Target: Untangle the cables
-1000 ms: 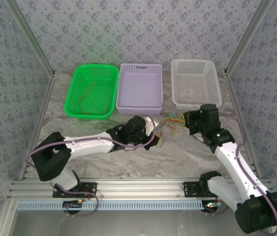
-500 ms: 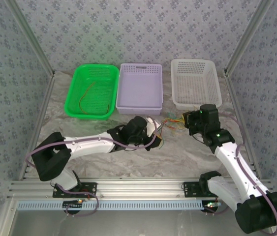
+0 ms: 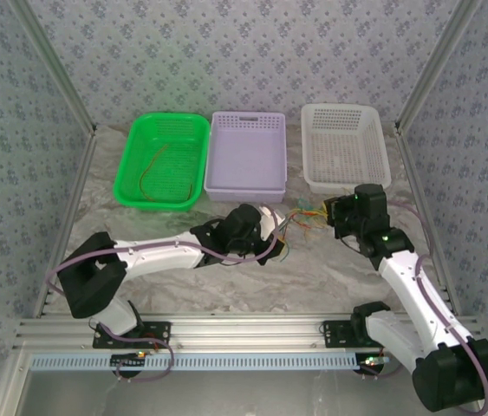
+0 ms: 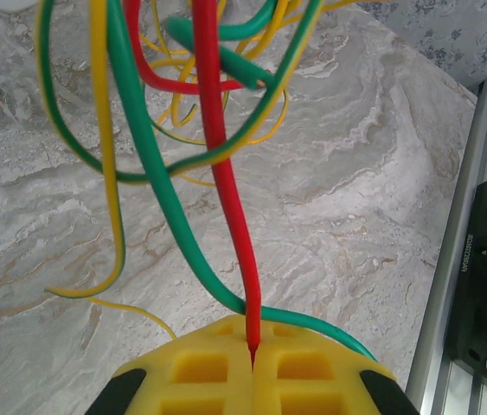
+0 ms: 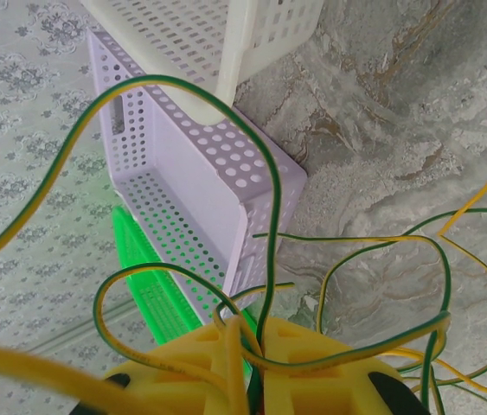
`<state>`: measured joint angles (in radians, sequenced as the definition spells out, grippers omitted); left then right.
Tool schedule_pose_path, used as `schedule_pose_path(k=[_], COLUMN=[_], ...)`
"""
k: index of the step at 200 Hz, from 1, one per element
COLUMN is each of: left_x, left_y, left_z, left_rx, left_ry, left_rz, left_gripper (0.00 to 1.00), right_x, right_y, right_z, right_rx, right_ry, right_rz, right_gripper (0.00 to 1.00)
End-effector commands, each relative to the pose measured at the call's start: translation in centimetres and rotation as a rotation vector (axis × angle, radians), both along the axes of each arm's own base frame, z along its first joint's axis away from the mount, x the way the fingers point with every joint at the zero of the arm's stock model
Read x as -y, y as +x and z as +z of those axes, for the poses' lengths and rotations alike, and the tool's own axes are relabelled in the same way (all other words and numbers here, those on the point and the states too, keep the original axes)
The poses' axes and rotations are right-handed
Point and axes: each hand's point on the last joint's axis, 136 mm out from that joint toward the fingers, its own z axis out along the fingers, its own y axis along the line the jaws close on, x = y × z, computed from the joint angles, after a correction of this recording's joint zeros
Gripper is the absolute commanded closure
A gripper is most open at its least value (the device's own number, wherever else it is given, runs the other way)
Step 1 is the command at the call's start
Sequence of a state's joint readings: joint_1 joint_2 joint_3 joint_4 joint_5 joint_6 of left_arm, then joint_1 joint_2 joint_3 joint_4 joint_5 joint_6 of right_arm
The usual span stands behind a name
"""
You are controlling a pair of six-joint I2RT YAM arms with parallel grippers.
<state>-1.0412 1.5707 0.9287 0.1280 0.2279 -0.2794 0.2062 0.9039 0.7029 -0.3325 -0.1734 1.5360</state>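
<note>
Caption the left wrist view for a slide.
Left hand shut on the red cable; green cable and yellow cable loop over the table.

My count from the remote station
I found one green basket (image 3: 188, 165), one lilac basket (image 3: 248, 156), one white basket (image 3: 345, 156); a left arm (image 3: 152, 254) and a right arm (image 3: 410, 279); one tangle of cables (image 3: 300, 217), whose strands I could not count.
</note>
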Motion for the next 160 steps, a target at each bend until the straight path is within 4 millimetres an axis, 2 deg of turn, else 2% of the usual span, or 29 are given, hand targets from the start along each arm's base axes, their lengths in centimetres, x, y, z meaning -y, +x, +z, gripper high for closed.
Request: schedule_pose_path(k=[1, 27, 64, 128, 160], left_x=[-0.4, -1.0, -2.6, -6.0, -8.1], left_y=[-1.0, -1.6, -1.2, -0.5, -0.4], left_z=[0.6, 0.1, -0.5, -1.1, 0.7], left_rx=[0.002, -0.015, 0.001, 0.026, 0.064], left_ry=[0.004, 0.023, 0.080, 0.190, 0.169], left_rz=[-0.036, -0.048, 0.006, 0.113, 0.185], left_gripper=[1.00, 1.00, 1.00, 1.00, 1.00], right_x=[0.7, 1.5, 3.1, 5.5, 7.6], right_y=[-0.1, 0.1, 0.0, 0.2, 0.1], right_z=[0.3, 1.3, 2.1, 0.1, -0.6], right_rx=[-0.011, 0.009, 0.013, -0.022, -0.054], right_ry=[-0.015, -0.053, -0.163, -0.226, -0.266], right_rz=[-0.010, -0.011, -0.018, -0.054, -0.086], right_gripper=[1.00, 1.00, 1.00, 1.00, 1.00])
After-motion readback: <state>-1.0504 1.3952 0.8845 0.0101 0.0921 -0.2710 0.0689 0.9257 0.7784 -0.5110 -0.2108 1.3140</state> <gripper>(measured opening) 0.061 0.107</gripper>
